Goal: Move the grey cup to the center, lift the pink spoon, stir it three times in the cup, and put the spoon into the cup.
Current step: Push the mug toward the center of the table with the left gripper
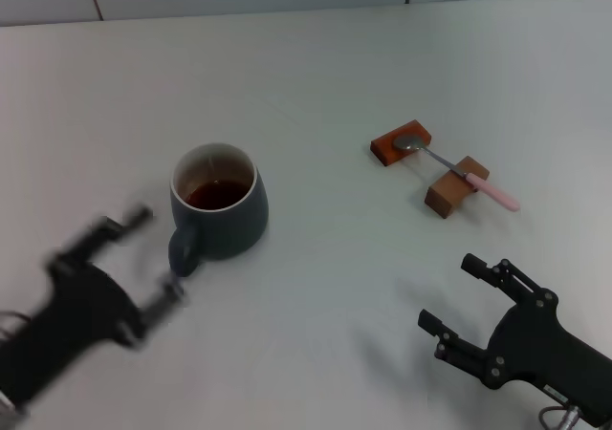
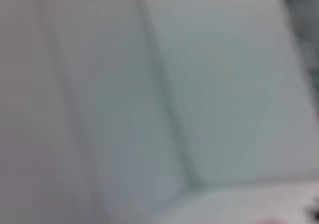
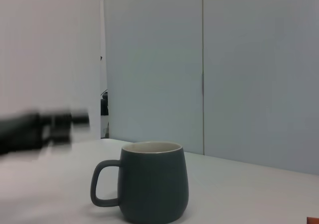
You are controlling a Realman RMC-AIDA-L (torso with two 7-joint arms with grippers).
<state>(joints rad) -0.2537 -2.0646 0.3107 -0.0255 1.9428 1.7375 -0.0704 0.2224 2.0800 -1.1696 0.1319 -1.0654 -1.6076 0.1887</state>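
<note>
The grey cup (image 1: 219, 213) stands left of the table's middle, its handle toward me, with dark reddish-brown liquid inside. It also shows in the right wrist view (image 3: 152, 181). The pink spoon (image 1: 466, 173) lies across two small reddish-brown wooden blocks (image 1: 401, 142) at the right, bowl on the far block, pink handle sticking out past the near one. My left gripper (image 1: 156, 258) is open, blurred, just left of the cup's handle, not touching it. My right gripper (image 1: 448, 292) is open and empty, near the front right, short of the spoon.
The white table (image 1: 316, 76) runs back to a pale panelled wall (image 3: 239, 69). The left wrist view shows only blurred pale panels. The left arm (image 3: 35, 129) shows as a dark blur in the right wrist view.
</note>
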